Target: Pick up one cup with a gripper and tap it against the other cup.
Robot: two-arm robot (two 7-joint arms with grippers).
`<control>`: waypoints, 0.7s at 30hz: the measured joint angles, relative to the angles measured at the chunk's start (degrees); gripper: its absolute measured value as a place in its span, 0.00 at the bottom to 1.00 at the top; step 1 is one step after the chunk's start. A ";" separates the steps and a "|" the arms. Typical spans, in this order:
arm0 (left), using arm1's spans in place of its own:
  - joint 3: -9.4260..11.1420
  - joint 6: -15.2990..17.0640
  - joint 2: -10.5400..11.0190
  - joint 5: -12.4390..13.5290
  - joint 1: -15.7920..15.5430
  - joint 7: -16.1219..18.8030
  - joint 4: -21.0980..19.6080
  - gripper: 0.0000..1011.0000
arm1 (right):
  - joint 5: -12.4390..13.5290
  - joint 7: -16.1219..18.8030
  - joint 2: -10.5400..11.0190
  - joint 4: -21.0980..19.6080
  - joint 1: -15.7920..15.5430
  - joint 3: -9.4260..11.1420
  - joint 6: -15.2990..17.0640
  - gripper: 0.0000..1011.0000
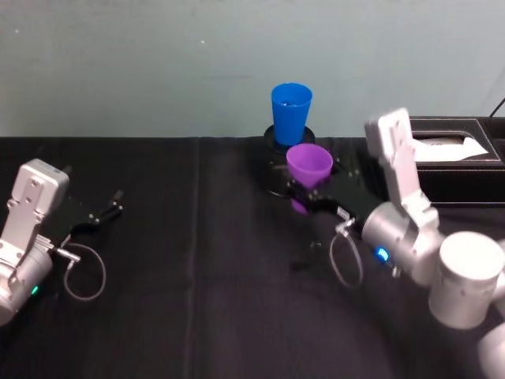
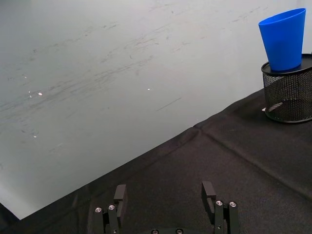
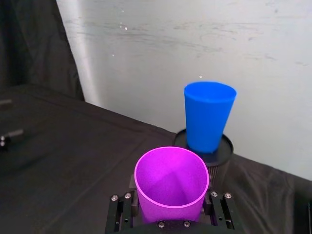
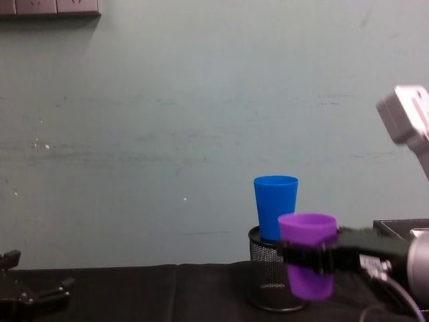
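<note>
gripping purple cup (raised) | right end effector clamped | blue cup apart

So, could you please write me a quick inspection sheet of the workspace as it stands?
Surface: table under a black cloth.
Job's things: purple cup upright, lifted off the cloth, near the blue cup; contact cannot be judged. Blue cup stands on the black mesh holder.
Clutter: black tissue box at the far right.
Grippers: right tool shut on the purple cup; left tool open over the cloth at the left.
Cables: a loop beside each wrist.
Surroundings: pale green wall behind.
</note>
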 joint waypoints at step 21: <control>0.00 0.00 0.00 0.00 0.00 0.00 0.00 0.99 | -5.62 -1.70 -3.60 7.10 -5.28 0.51 -12.46 0.71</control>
